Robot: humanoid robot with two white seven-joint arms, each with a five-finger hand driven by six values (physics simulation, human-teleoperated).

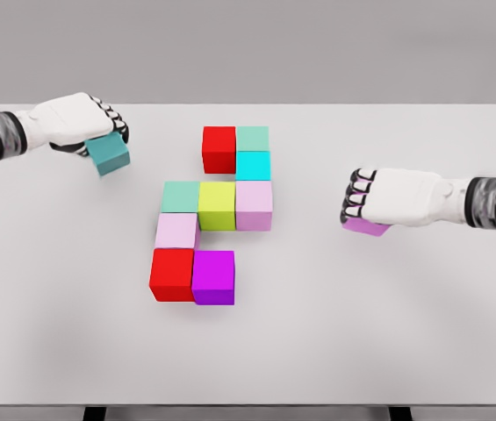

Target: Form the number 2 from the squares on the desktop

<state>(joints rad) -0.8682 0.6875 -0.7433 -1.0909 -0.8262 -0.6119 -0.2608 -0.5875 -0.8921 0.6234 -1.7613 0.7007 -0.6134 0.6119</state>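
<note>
Several coloured cubes form a partial figure mid-table. On top sit a red cube [219, 148] and a pale green cube [253, 138], with a cyan cube [253, 165] below. The middle row holds a mint cube [180, 196], a yellow-green cube [217, 204] and a pale pink cube [254, 204]. Under it lie a light pink cube [176, 231], then a red cube [172, 274] and a magenta cube [213, 276]. My left hand [98, 123] is curled on a teal cube [108, 153] at the far left. My right hand [366, 200] is curled over a violet cube [367, 226] at the right.
The white table [362, 333] spans the view, its front edge near the bottom and its back edge against a grey wall.
</note>
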